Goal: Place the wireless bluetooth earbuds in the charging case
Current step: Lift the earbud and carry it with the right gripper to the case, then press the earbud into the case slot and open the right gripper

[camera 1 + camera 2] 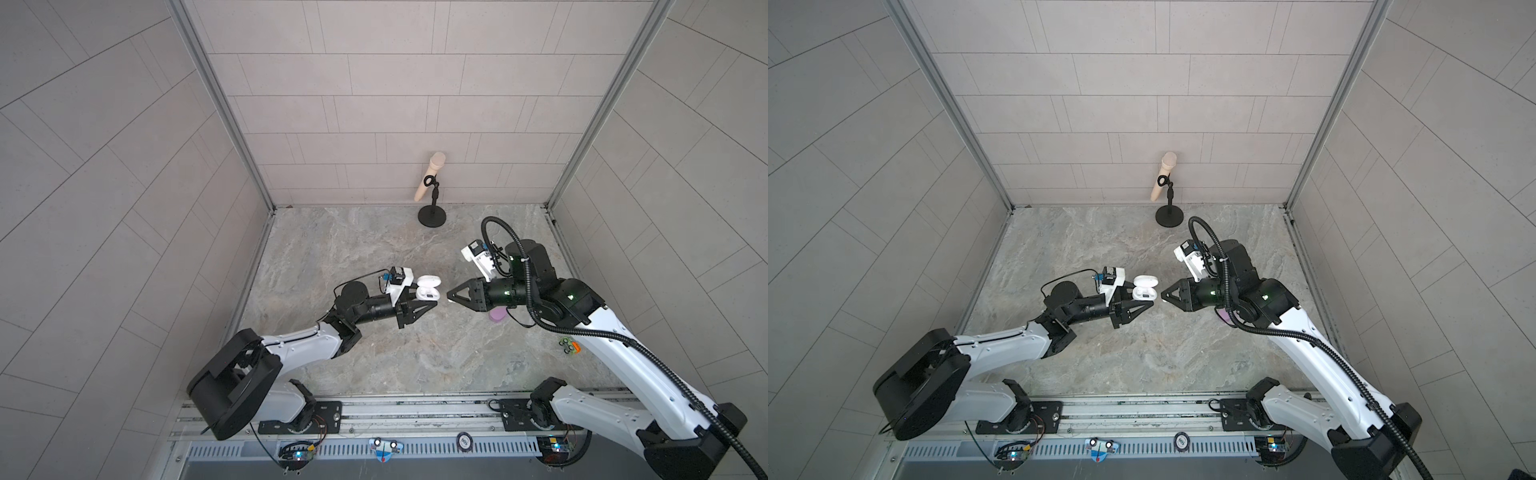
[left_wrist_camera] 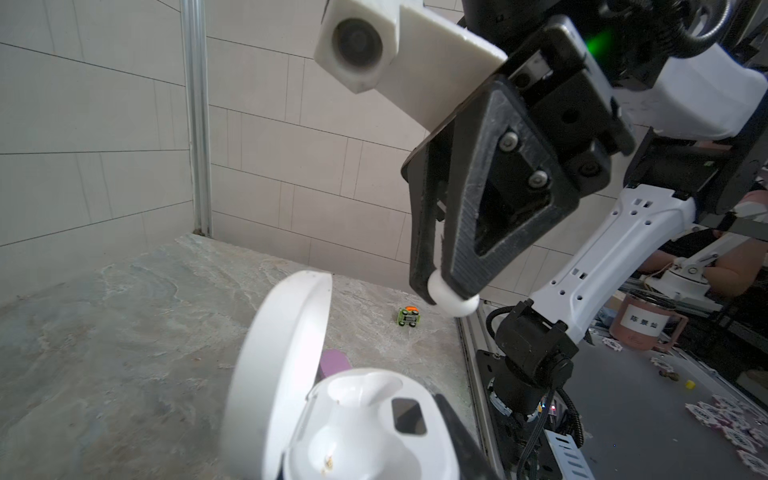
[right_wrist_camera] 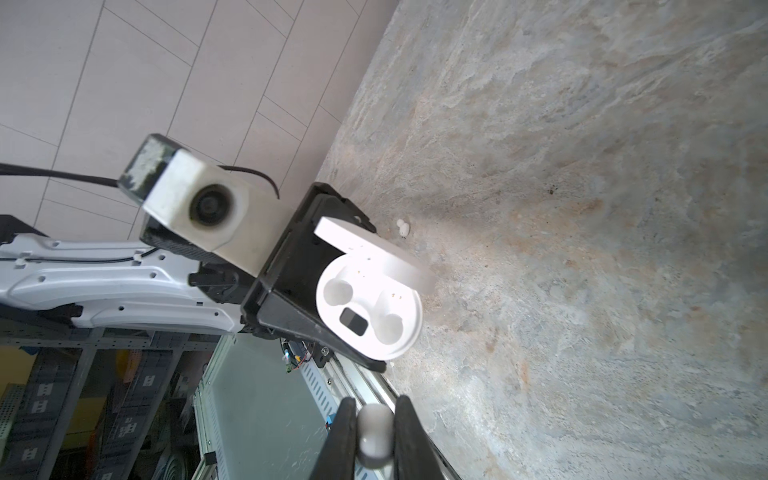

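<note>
My left gripper is shut on the white charging case, held above the table with its lid swung open. In the right wrist view the charging case shows two empty sockets and a dark window. My right gripper faces it from the right, a short gap away, shut on a white earbud pinched between its fingertips. The left wrist view shows that earbud at the tip of the right gripper, above the case. Another white earbud lies on the table behind the case.
A lilac rounded object lies under the right arm. A small green-and-orange toy car sits near the table's right edge. A beige microphone on a black stand stands at the back wall. Tiled walls close in three sides.
</note>
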`<action>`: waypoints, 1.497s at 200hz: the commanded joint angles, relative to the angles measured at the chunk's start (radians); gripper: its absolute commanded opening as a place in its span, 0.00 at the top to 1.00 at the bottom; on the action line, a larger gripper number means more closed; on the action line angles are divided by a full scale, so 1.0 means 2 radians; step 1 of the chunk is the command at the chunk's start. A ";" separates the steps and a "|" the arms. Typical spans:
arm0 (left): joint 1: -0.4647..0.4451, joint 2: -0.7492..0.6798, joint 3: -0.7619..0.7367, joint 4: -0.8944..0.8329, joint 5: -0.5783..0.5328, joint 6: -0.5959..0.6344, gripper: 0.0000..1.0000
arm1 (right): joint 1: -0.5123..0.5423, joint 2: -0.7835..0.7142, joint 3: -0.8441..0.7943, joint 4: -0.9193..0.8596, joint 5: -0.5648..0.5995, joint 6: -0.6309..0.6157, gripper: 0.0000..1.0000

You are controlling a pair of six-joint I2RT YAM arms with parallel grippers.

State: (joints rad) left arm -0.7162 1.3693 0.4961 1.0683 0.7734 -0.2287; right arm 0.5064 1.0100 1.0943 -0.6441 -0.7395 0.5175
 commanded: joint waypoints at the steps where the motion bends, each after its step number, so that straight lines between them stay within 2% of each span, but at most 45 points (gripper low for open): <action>1: -0.010 0.007 0.024 0.044 0.034 -0.015 0.87 | -0.002 -0.007 0.017 0.013 -0.034 -0.013 0.86; 44: -0.030 0.003 0.041 0.022 0.046 0.002 0.88 | -0.002 0.007 0.028 0.021 -0.061 -0.003 0.86; 103: -0.034 0.003 0.042 0.032 0.048 0.002 0.88 | -0.001 0.009 0.027 0.023 -0.077 0.001 0.86; 299: -0.034 -0.020 0.041 0.045 0.049 -0.013 0.88 | 0.012 0.014 0.009 0.040 -0.055 0.009 0.85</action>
State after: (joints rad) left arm -0.7795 1.3613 0.5549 1.1091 0.8520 -0.2470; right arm 0.5240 1.0359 1.1210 -0.5869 -0.8642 0.5320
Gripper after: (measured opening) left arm 0.441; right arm 0.172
